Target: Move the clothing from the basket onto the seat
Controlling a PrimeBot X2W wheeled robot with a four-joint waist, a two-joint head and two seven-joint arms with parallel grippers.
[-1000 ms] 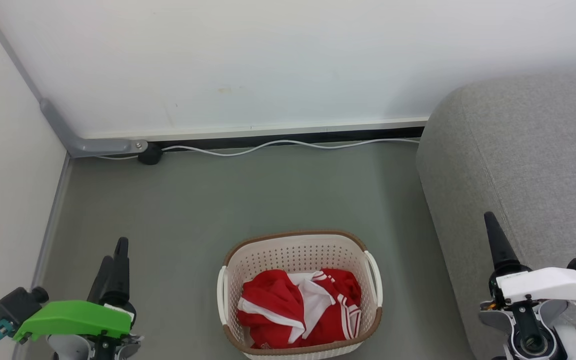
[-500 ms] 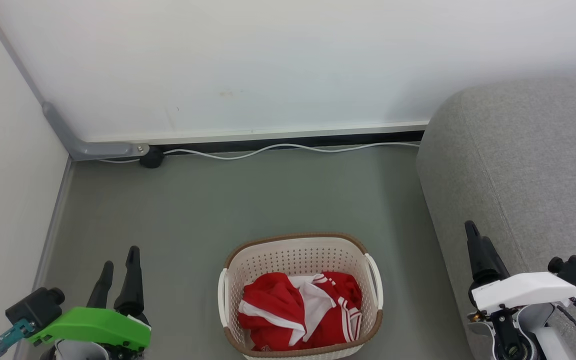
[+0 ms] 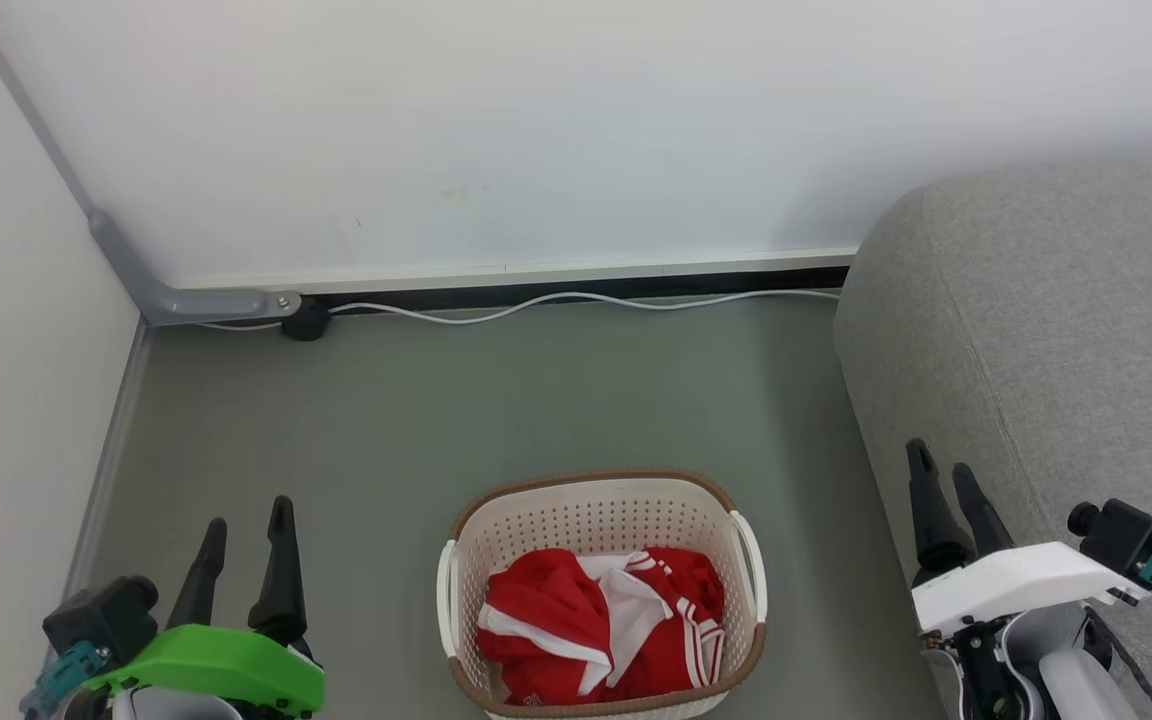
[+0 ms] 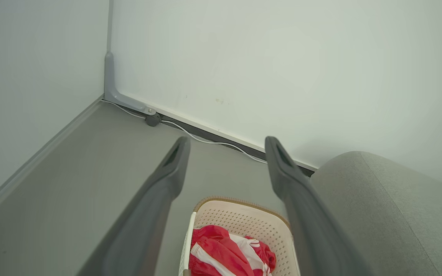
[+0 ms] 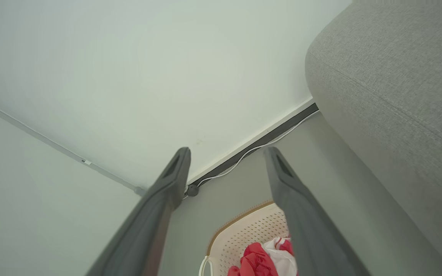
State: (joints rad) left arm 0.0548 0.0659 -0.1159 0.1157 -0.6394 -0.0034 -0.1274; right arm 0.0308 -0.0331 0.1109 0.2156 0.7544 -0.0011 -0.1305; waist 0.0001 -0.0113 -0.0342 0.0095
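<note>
The cream perforated basket [image 3: 591, 515] with a brown rim stands on the grey floor at the bottom centre of the head view. Red clothing [image 3: 546, 625] with white panels and stripes lies crumpled inside it. The light-grey seat [image 3: 1056, 330] rises to the right of the basket. My left gripper [image 3: 247, 517] hangs open to the basket's left, nothing between its fingers. My right gripper [image 3: 943, 461] is open too, beside the seat's rounded front and right of the basket. The left wrist view looks past the open left gripper [image 4: 227, 142] at the basket [image 4: 240, 220], clothing [image 4: 215, 253] and seat [image 4: 390, 207]. The right wrist view shows the open right gripper [image 5: 227, 152] above the basket [image 5: 249, 232] and clothing [image 5: 257, 260], beside the seat [image 5: 393, 84].
A white wall [image 3: 536, 130] closes the back, with a white cable [image 3: 576, 300] running along its dark skirting to a black plug [image 3: 304, 322]. A grey conduit [image 3: 151, 285] runs down the left corner. A second wall [image 3: 6, 380] closes the left side. Grey floor [image 3: 496, 400] surrounds the basket.
Both grippers have turned so their two fingers show apart; the left has shifted right, the right has shifted left toward the basket. The camera has tilted slightly. The clothing lies unchanged.
</note>
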